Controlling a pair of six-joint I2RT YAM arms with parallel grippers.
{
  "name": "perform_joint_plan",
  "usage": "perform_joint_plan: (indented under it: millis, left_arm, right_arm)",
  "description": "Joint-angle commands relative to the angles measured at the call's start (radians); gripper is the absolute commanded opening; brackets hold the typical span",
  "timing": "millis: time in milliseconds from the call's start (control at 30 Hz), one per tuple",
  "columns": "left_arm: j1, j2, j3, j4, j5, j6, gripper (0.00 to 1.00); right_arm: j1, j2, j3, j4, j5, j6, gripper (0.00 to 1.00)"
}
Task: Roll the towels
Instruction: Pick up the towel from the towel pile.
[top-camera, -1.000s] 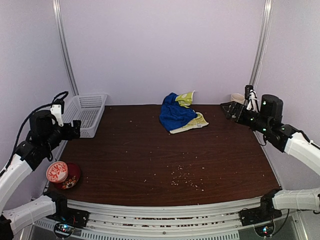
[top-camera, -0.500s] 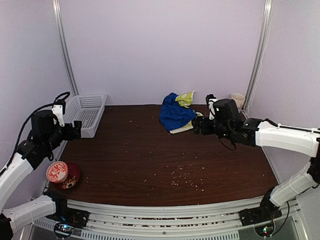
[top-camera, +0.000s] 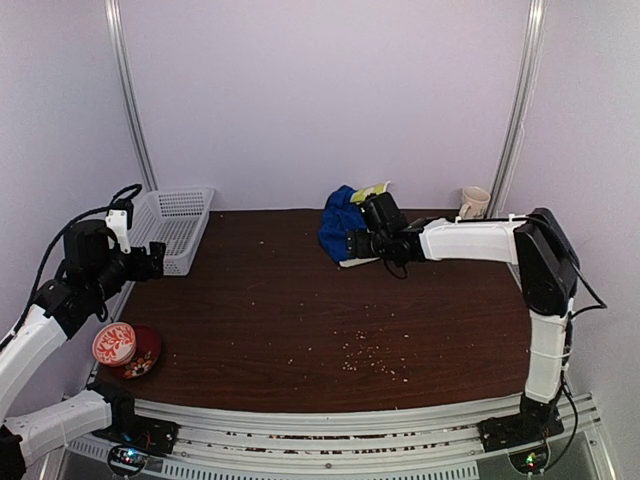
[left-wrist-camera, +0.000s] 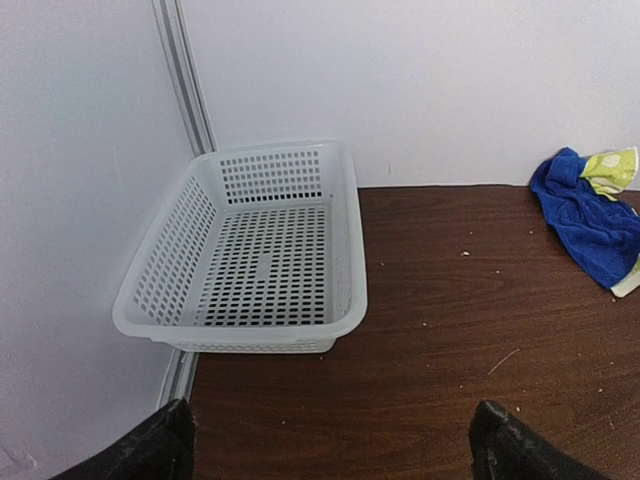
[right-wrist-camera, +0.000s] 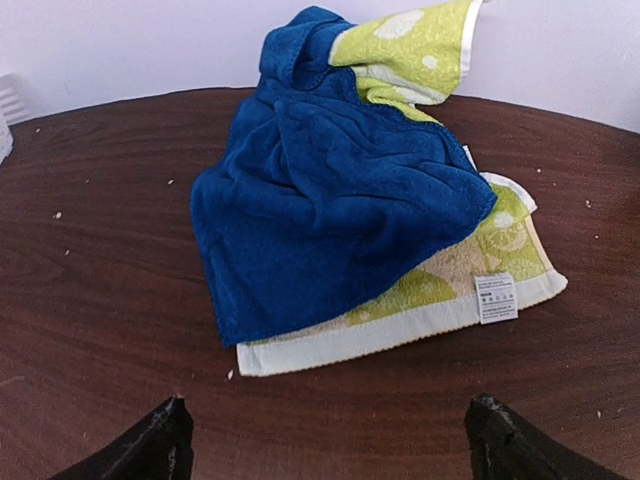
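Right arm reaches from the right edge across the tabletop (top-camera: 300, 320), forearm near level. Right hand (top-camera: 352, 245) points at the towel heap, fingers spread wide, empty, just short of its near edge. Blue towel (right-wrist-camera: 330, 210) lies crumpled over the yellow-green towel (right-wrist-camera: 440, 280), far centre by the back wall. Left arm is bent and raised at the left edge. Left hand (left-wrist-camera: 330, 450) faces the white basket (left-wrist-camera: 270, 250), released, holding nothing.

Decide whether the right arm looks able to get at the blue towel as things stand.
Probably yes. The right end effector is open, facing the blue towel, with only bare table between them. The towel lies on top of the yellow-green towel, uncovered.
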Motion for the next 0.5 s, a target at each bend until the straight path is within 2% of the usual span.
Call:
perform_joint_plan:
  millis: [0,200,467]
  left_arm:
    - [-0.003,-0.001,0.003,0.026,0.013,0.009,0.98]
    - [-0.003,-0.001,0.003,0.025,0.012,0.014,0.98]
    - [-0.003,0.005,0.005,0.025,0.013,0.016,0.98]
  right_arm:
    - [-0.099,0.106,0.132,-0.019,-0.127,0.106,0.93]
    - [-0.213,0.276,0.292,-0.019,-0.235,0.202,0.83]
    - [-0.267,0.428,0.430,-0.044,-0.279,0.238,0.78]
